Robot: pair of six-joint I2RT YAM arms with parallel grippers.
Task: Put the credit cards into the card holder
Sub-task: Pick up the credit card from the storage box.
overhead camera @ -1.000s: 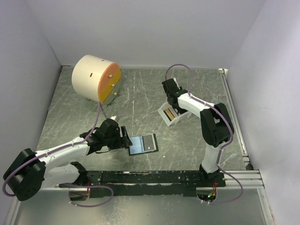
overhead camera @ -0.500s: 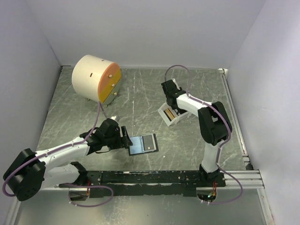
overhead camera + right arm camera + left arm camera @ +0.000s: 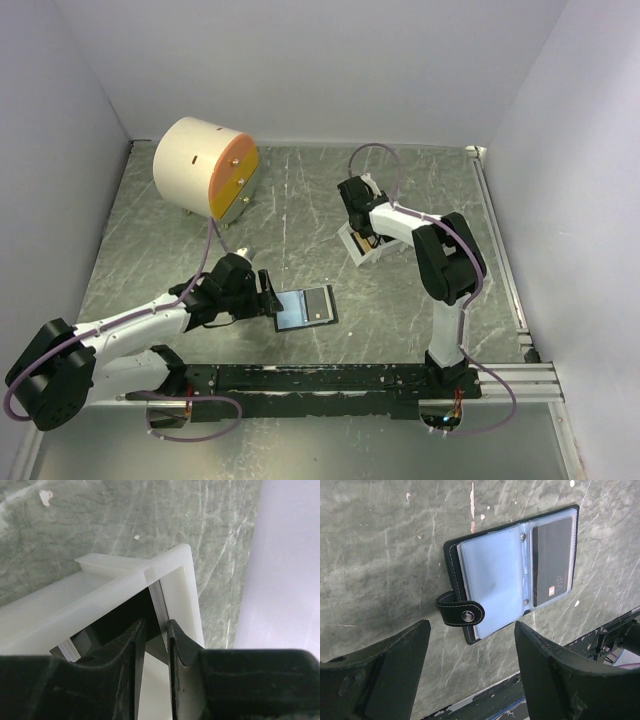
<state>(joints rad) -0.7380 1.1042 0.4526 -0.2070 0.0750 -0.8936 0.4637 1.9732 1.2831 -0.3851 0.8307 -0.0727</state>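
The black card holder [image 3: 305,307] lies open on the table and also shows in the left wrist view [image 3: 490,575]. It has clear sleeves; a dark card marked VIP [image 3: 551,562] sits in the right one. Its snap strap [image 3: 462,614] points toward my left gripper [image 3: 270,300], which is open and empty just left of it, above the table [image 3: 472,680]. My right gripper [image 3: 358,228] reaches into the white tray [image 3: 185,585]. Its jaws stand a narrow gap apart [image 3: 156,625], beside the edges of a stack of credit cards [image 3: 159,602]. Whether they grip a card is hidden.
A big cream cylinder with an orange face [image 3: 205,168] stands at the back left. The white tray [image 3: 352,250] sits right of centre. A black rail [image 3: 330,378] runs along the near edge. Grey walls close in the table on three sides.
My right gripper has moved a little and slightly lower into the white tray. The left arm and the card holder have not moved.
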